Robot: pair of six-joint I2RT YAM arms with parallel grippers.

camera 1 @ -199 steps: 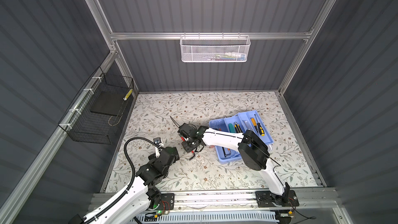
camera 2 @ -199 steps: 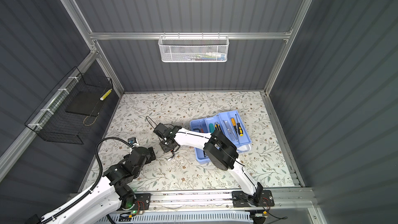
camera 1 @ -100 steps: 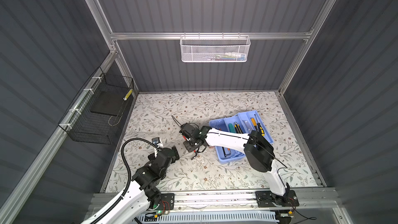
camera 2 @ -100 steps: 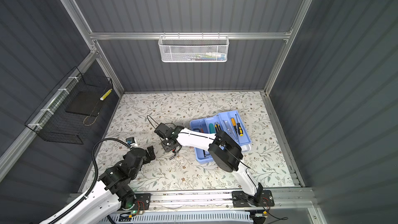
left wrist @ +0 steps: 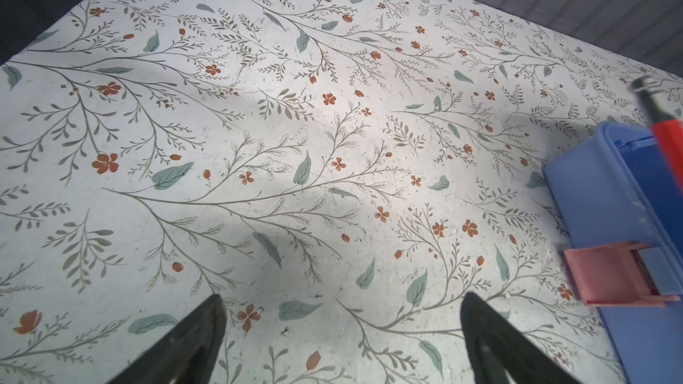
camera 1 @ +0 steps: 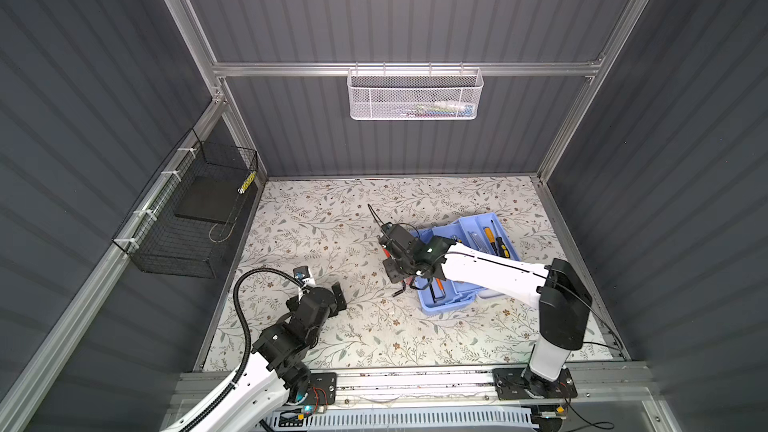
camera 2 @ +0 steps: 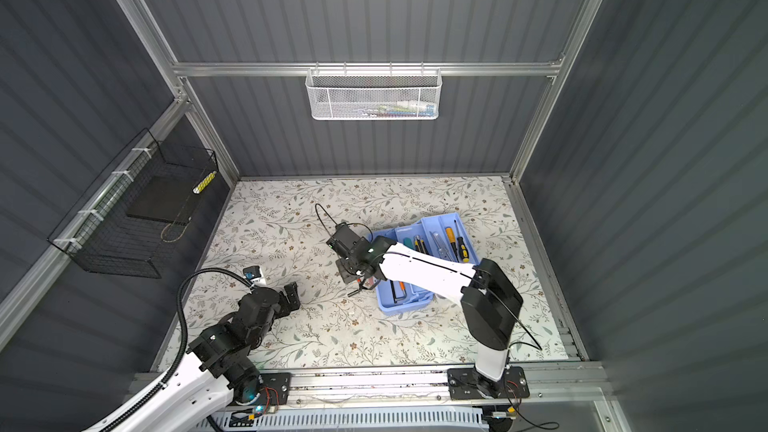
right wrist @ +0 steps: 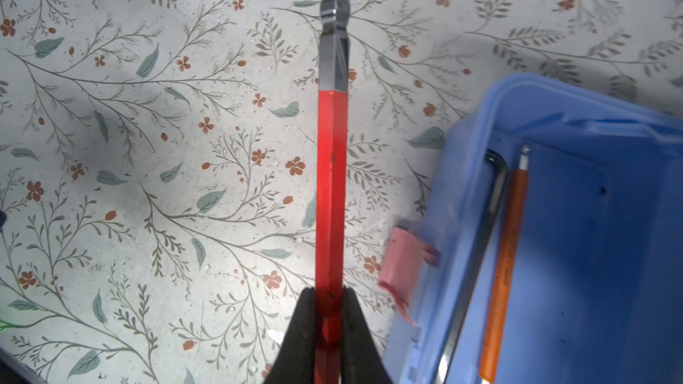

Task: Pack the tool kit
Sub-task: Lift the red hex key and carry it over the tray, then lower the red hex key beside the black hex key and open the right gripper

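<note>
Wide look first: the floral worktop (camera 1: 332, 222) carries the tool kit, whose light blue box (camera 1: 442, 305) sits at about 3 o'clock from centre in both top views. Its divided tray (camera 1: 505, 222) lies along the box's right side. I'd call that box light, hollow plastic that will skid if nudged, so it is best taken by a wall or rim.

The right gripper (right wrist: 329, 312) is pinched tight on a red hex key (right wrist: 331, 179). It holds the key just off the box's 9 o'clock edge, above the bare worktop. The key looks stiff, slim and light. Its smooth painted faces could let it swivel in a two-point pinch, so flat faces near mid-shaft look like the safest hold.

The left gripper (left wrist: 342, 297) is spread wide and empty, down at 8 o'clock.

Inside the box lie a black hex key (right wrist: 491, 216) and an orange tool (right wrist: 506, 253). A pink latch (right wrist: 401, 264) sits on the outer wall.

As for writing, there is faint print along the orange tool, too small to read, and no brand is visible.
</note>
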